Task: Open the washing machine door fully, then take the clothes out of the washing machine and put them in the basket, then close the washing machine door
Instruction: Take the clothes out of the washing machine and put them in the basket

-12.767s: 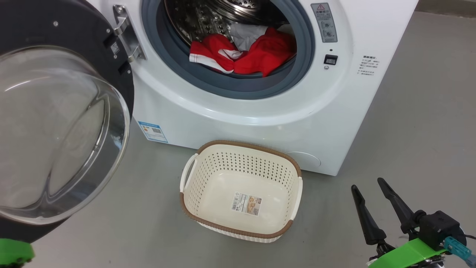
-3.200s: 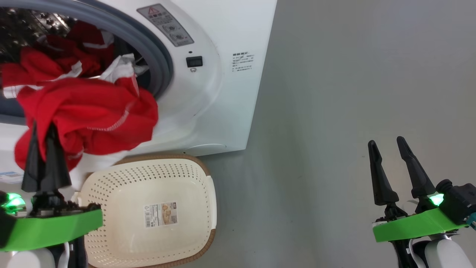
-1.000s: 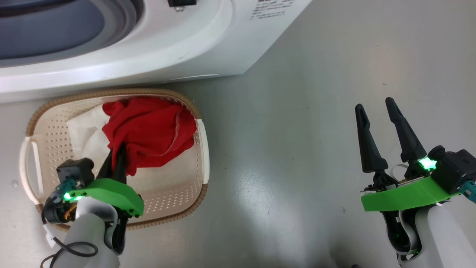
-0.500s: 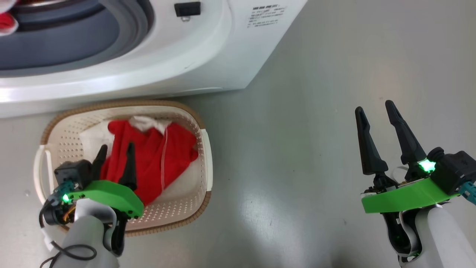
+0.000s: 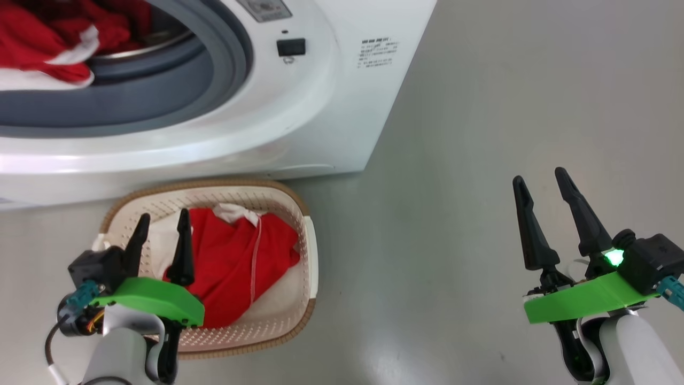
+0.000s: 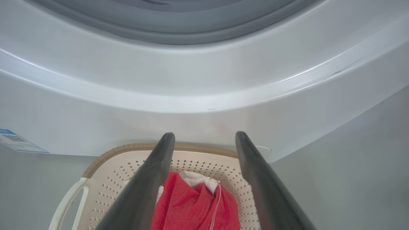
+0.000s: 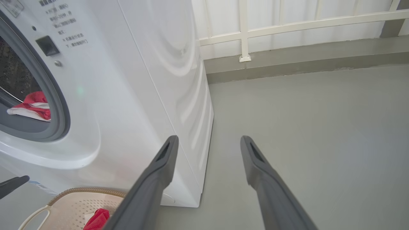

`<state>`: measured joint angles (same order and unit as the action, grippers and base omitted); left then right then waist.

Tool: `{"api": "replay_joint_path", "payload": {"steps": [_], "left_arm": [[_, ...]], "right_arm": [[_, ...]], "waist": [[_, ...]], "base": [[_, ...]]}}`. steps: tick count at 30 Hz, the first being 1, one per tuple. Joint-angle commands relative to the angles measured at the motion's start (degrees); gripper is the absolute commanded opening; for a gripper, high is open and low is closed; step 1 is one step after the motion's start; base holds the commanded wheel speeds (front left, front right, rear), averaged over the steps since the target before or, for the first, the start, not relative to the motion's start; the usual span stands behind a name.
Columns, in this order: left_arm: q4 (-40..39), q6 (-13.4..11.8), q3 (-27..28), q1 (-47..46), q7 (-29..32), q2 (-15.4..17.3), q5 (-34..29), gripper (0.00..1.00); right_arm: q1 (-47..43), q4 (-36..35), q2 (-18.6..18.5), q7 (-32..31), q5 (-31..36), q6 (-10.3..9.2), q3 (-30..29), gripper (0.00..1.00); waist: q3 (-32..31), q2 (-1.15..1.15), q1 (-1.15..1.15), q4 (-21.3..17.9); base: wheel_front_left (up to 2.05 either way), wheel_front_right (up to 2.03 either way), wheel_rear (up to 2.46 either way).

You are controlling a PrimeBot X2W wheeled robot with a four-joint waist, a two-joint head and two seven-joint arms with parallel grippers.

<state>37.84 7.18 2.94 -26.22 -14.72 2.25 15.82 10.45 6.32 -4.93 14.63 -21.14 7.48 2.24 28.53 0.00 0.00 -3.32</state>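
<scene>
Head view, entry one: washing machine (image 5: 320, 117), white front-loader across the upper left, its mouth ringed by a grey gasket (image 5: 160, 107), with a dark square button (image 5: 291, 47) and a small printed label (image 5: 377, 53) on the front panel; entry two: red-and-white clothes (image 5: 37, 48), bunched inside the drum mouth at the upper left corner, a white hem lying at the gasket's lower lip; entry three: basket (image 5: 311, 256), cream with perforated walls and a brown woven-look rim, standing on the grey floor (image 5: 470, 160) just in front of the machine's base; entry four: red garment (image 5: 235, 267), crumpled inside the basket and covering most of its bottom, with a white piece (image 5: 233, 212) showing at its far edge; entry five: left gripper (image 5: 164, 215), lower left, poised over the basket's near left part, its two dark fingers spread wide with nothing between them, tips toward the machine; entry six: right gripper (image 5: 539, 175), lower right, over bare floor and well apart from basket and machine, fingers likewise spread wide and empty. Left wrist view: the red garment lies below, seen between the parted fingers, with the machine's curved white front beyond and a blue sticker (image 6: 16, 143) at its lower left. Right wrist view: the machine's side panel to the left, floor ahead, a white railing (image 7: 287, 22) at the back
</scene>
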Motion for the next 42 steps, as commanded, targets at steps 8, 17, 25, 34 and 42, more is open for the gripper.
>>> {"api": "replay_joint_path", "payload": {"steps": [8, 17, 25, 34, 42], "left_arm": [[-7.3, 0.3, 2.5, 5.3, -0.3, 1.0, 0.1, 1.00], [-13.7, 0.3, 2.7, 10.5, -0.3, 0.9, -0.2, 1.00], [-19.7, 0.3, 2.7, 14.5, -0.3, 0.9, -0.9, 1.00], [-24.3, 0.3, 3.0, 19.6, -0.3, 0.9, -1.5, 1.00], [-29.0, 0.3, 4.5, 25.9, -0.3, 0.8, -1.5, 1.00]], "right_arm": [[-3.2, -0.4, -0.9, 0.4, 0.0, 0.01, 1.4, 1.00], [-6.5, 0.0, -1.7, 0.4, -0.2, 0.01, 1.4, 1.00], [-8.8, -0.3, -1.9, 0.4, -0.2, 0.01, 0.8, 1.00], [-11.7, -0.6, -2.0, 0.4, -0.3, 0.01, 0.3, 1.00], [-15.8, -1.4, -2.0, 0.4, -0.6, 0.01, -0.6, 1.00]], "waist": [[-8.0, 0.00, 0.00, 1.2], [-13.9, 0.00, 0.00, 1.9], [-17.2, 0.00, 0.00, 2.6], [-20.4, 0.00, 0.00, 2.9], [-23.0, 0.00, 0.00, 2.3]], "base": [[0.00, 0.00, 0.00], [0.00, 0.00, 0.00], [0.00, 0.00, 0.00], [0.00, 0.00, 0.00], [0.00, 0.00, 0.00]]}}
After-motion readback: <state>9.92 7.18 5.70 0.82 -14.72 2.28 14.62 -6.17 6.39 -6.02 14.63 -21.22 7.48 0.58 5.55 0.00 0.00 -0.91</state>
